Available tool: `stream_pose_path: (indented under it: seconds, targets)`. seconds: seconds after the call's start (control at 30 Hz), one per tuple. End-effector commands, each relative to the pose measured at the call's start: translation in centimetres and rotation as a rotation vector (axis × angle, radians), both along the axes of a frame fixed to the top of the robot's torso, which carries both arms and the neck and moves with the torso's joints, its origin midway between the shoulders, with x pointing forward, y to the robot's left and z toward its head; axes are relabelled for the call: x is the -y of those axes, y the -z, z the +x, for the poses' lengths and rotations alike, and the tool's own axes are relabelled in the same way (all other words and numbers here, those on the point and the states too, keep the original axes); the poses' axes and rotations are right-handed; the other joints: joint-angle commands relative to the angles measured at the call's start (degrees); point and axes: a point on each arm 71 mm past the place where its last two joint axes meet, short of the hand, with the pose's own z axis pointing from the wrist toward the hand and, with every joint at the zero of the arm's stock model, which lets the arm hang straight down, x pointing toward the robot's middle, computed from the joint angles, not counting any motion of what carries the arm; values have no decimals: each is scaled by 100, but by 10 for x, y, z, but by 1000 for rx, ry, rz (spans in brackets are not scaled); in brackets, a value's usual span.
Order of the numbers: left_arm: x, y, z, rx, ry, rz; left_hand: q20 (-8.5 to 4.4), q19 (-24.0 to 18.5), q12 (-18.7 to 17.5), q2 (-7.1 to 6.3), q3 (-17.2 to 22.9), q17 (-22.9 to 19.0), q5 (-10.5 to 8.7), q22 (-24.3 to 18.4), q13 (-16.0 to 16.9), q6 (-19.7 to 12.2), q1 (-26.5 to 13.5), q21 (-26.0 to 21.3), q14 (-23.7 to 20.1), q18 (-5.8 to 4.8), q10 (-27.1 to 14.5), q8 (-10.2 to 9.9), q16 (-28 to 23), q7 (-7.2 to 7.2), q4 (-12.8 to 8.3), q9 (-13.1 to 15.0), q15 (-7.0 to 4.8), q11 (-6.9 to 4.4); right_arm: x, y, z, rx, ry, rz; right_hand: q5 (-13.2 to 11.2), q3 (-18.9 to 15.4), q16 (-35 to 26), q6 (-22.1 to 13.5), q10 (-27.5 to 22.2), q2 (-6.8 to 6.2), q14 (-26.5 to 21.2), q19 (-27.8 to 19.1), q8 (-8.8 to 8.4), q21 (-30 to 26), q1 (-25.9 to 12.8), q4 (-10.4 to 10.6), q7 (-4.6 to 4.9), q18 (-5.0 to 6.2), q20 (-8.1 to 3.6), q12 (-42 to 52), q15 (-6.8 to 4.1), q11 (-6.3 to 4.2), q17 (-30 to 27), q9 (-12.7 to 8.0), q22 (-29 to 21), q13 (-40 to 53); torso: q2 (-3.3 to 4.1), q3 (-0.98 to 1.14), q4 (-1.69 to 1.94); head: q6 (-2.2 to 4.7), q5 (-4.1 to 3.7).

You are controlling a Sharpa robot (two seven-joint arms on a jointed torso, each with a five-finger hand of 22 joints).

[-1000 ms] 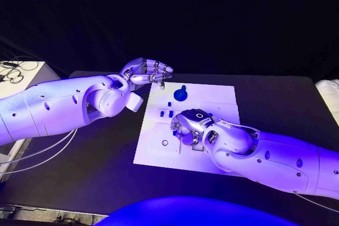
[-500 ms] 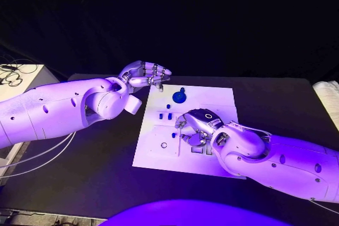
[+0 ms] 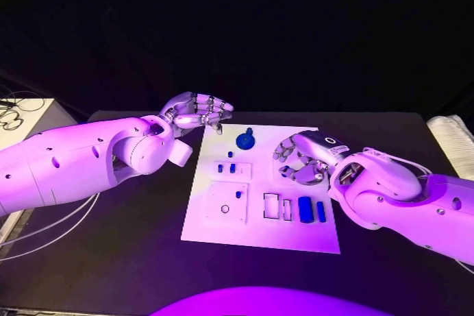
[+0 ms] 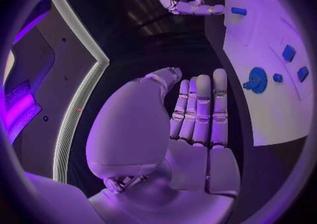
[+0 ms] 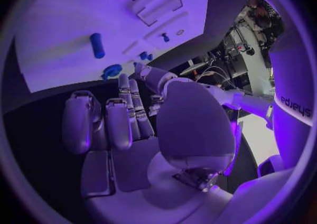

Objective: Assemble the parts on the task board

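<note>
At mid-frame in the head view lies the board (image 3: 259, 230), a white plate on the black table (image 3: 395, 138). Two long blue parts (image 3: 305, 209) sit low right of its middle beside white slots; a pair of small blocks (image 3: 226, 168) sits upper left, a peg (image 3: 230, 153) above them, and a round knobbed part (image 3: 247, 138) near the top edge. Which of these are seated I cannot tell; several recesses look unfilled, so I judge assembly partway. Over the board's right edge hangs the right hand (image 3: 301, 160), fingers curled, nothing visibly held. Off the upper-left corner hovers the left hand (image 3: 198, 112), fingers curled and empty.
</note>
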Motion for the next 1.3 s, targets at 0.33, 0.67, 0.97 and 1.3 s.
stream_pose_path:
  seconds: [0.33, 0.67, 0.97, 1.3]
  targets:
    - [4, -1, -1, 2, 24, -17, 14, 36, -39, 14, -13, -5, 22, -7, -7, -30, 45, -30, -34, 74, -49, -11, -32, 12, -26, -9, 12, 12, 25, 10, 20, -65, 21, -141, 5, -1286, -86, -125, -710, 87, 85, 48, -302, -624, 363, 253, -128, 62, 48, 212, 39, 85, -236, -15, 734, -126, 6, 0, 12, 59, -61]
    - [4, -1, -1, 2, 23, -16, 14, 36, -39, 14, -13, -5, 22, -7, -7, -30, 45, -30, -34, 74, -49, -11, -32, 12, -26, -9, 12, 12, 14, 18, 25, -58, 6, -176, -5, -1321, -64, -86, -645, 167, 102, 70, -328, -579, 472, 295, -128, 57, 34, 328, 36, 69, -220, -16, 747, -130, 7, -5, 5, 45, -40]
    - [4, -1, -1, 1, 24, -16, 14, 36, -39, 14, -13, -5, 22, -7, -7, -30, 45, -30, -34, 74, -49, -11, -32, 12, -26, -9, 12, 12, 3, 27, 27, -78, -12, -198, 1, -807, 72, 317, -16, 177, 243, 222, -327, -140, 366, 471, -92, -19, -94, 508, -76, -73, -40, 6, 892, -198, 6, -6, 7, 15, -37]
    - [3, -1, -1, 1, 22, -16, 14, 36, -39, 14, -13, -5, 22, -7, -7, -30, 45, -30, -34, 74, -49, -11, -32, 12, -26, -9, 12, 12, -3, 31, 29, -78, -18, -196, -2, -529, 81, 451, 183, 173, 258, 256, -327, -24, 327, 510, -112, -41, -132, 420, -103, -106, -30, 30, 937, -243, -1, -3, 1, -8, -16]
